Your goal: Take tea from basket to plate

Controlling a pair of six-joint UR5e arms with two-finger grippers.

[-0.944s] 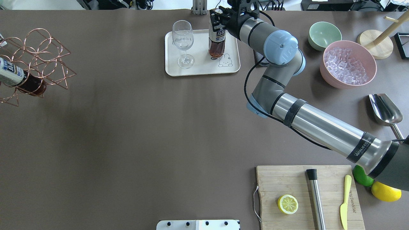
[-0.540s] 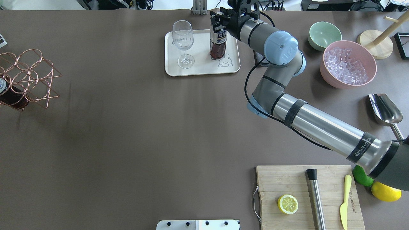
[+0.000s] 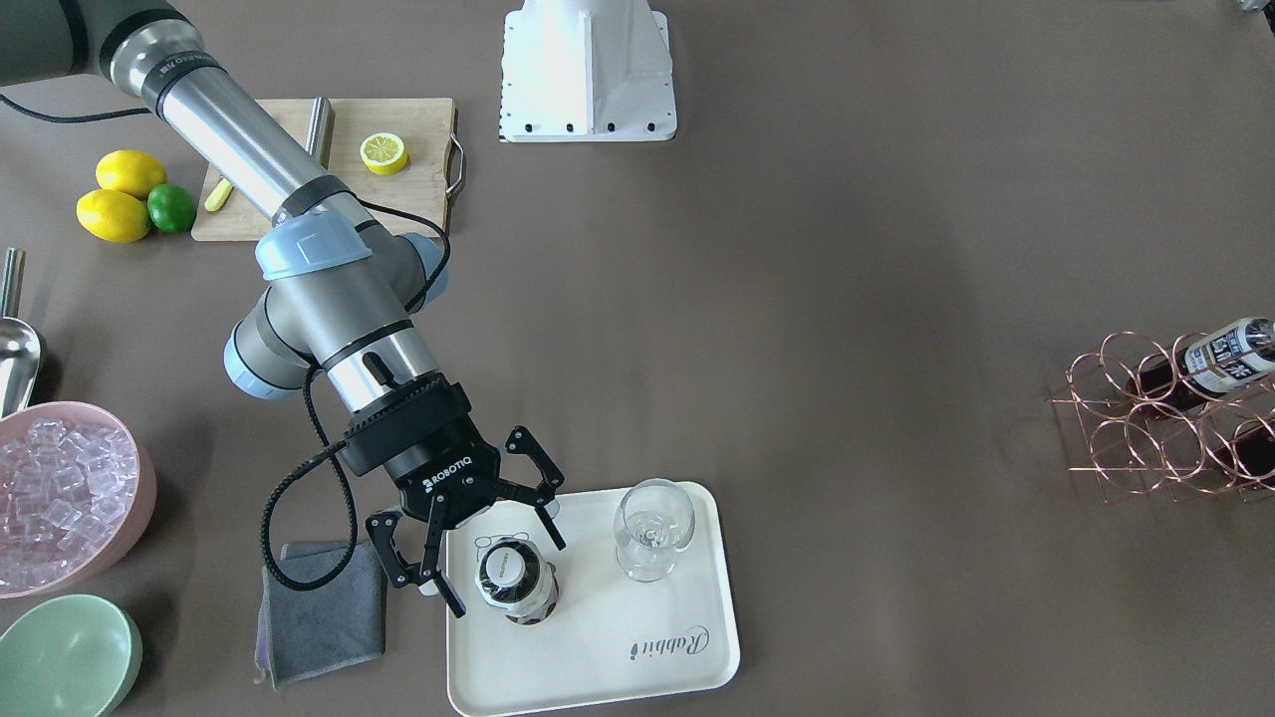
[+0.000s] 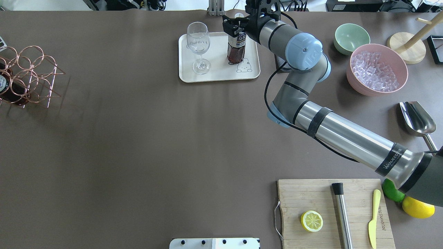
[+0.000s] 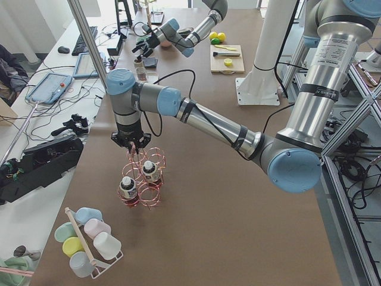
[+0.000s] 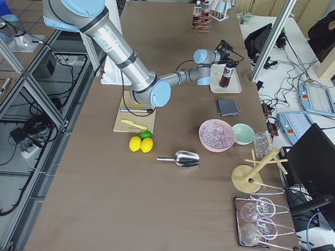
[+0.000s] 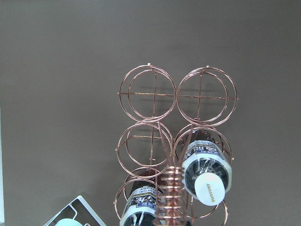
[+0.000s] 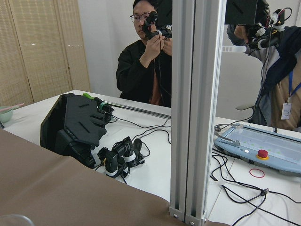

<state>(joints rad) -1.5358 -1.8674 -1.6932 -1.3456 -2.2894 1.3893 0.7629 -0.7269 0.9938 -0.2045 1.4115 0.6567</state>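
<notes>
**Release of the bottle on the tray.** The right claw [image 3: 505, 575] stands with its fingers spread wide, one on each side of the bottle's white cap and clear of it. The bottle [image 4: 236, 51] stands upright on its own on the cream tray [image 3: 598, 667], near the bear drawing and beside the wine glass [image 3: 652, 528], without touching it.

Compared with the overhead view a little under a second ago, two things differ. Then the fingers were pressed against the bottle's neck and the bottle leaned slightly. Half a second ago it was upright with the fingers still closed on it. Now they are apart, so the bottle has been let go.

At the far end of the table the wire basket [image 4: 29, 74] has also shifted. It looked larger and tilted before, and now sits squarer and lower, which suggests it has been set down. Two more bottles [image 7: 207, 172] remain in its rings.

The left claw [image 5: 132, 143] hangs at the basket's coiled handle. Only the side view shows it, so its grip cannot be told.

By this reading the carry is done for this bottle. What is left is for the right arm to lift straight off without knocking the cap or the glass.
</notes>
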